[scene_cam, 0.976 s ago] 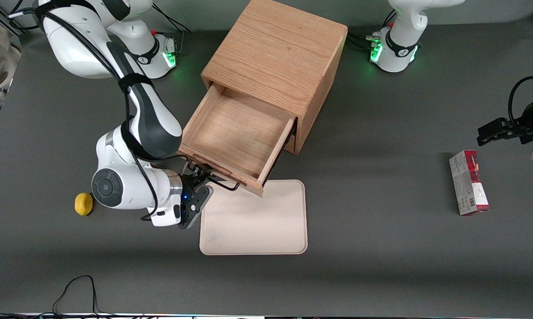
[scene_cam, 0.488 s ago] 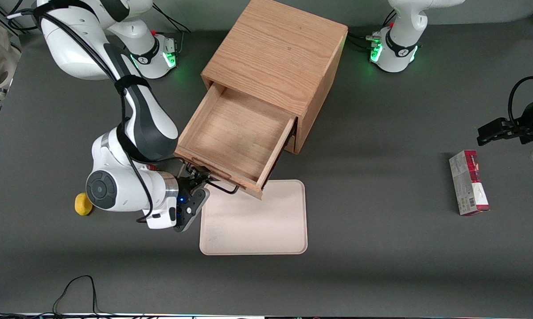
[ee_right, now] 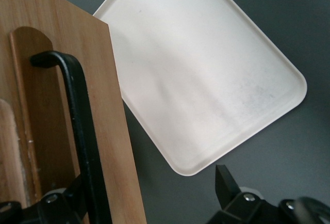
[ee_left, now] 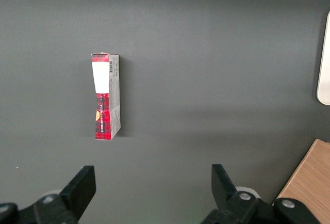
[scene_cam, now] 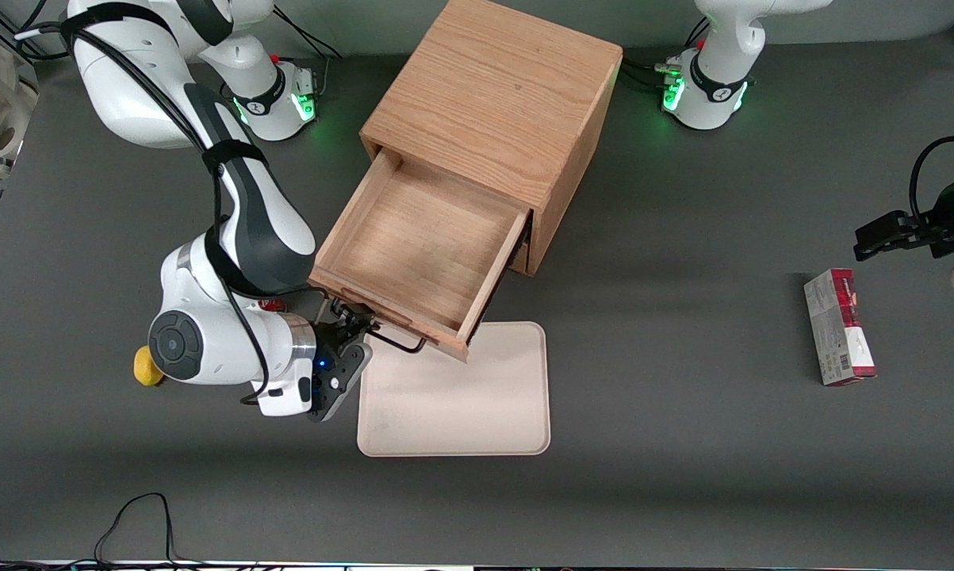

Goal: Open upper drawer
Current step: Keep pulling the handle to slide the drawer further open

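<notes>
Upper drawer (scene_cam: 421, 246) stands pulled well out of the cabinet (scene_cam: 496, 103), its tray bare. At its 7 o'clock corner, the gripper (scene_cam: 355, 325) has its fingers spread around the black handle (ee_right: 82, 131), not clamped on it.

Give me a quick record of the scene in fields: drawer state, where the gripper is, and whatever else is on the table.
upper drawer: pulled well out of the cabinet, tray bare inside
handle: black wire, on the drawer front
gripper: at the handle, jaws open with the bar between them
tray: cream, flat, nearer the camera than the drawer, partly under its front
lemon: beside the working arm
red box: toward the parked arm's end
</notes>
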